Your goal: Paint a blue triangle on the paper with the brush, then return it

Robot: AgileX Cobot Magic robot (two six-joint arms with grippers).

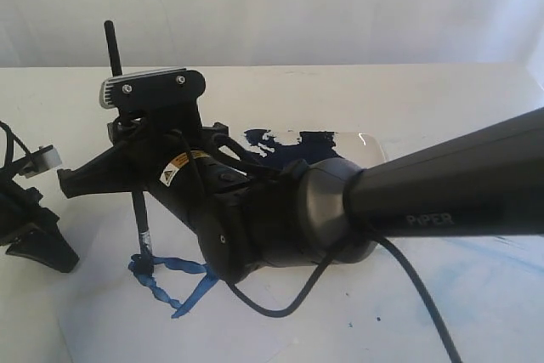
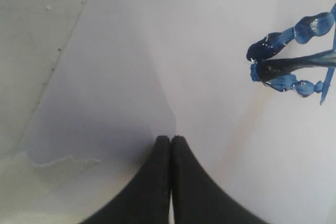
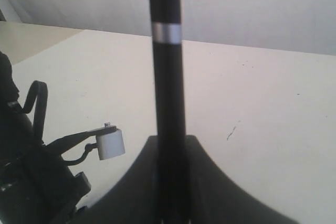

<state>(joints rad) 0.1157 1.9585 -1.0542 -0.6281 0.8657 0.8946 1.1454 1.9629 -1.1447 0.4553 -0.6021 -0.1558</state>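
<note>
- exterior view: why is the brush (image 1: 141, 223) held so upright?
- my guess is so that only the bristles meet the paper (image 1: 280, 333). the right gripper (image 1: 127, 155) is clamped on the black handle partway up. the tip lands well below its fingers, on a corner of the blue triangle (image 1: 170, 282). the arm covers another corner of the triangle, and it hides most of the plate (image 1: 367, 146) behind the wrist.
- and the left gripper (image 2: 170, 145)?
- left wrist view: its jaws are pressed together on nothing, over bare paper. parked out of the way, i'd say. the painted corner and the dark bristles sit well ahead of it, off to one side. the frame edge cuts them off, so i can't tell whether the outline is closed.
- right wrist view?
- the handle rises straight from between the fingers, with a silver band (image 3: 167, 32) higher up. the bristles and the triangle are out of sight here.
</note>
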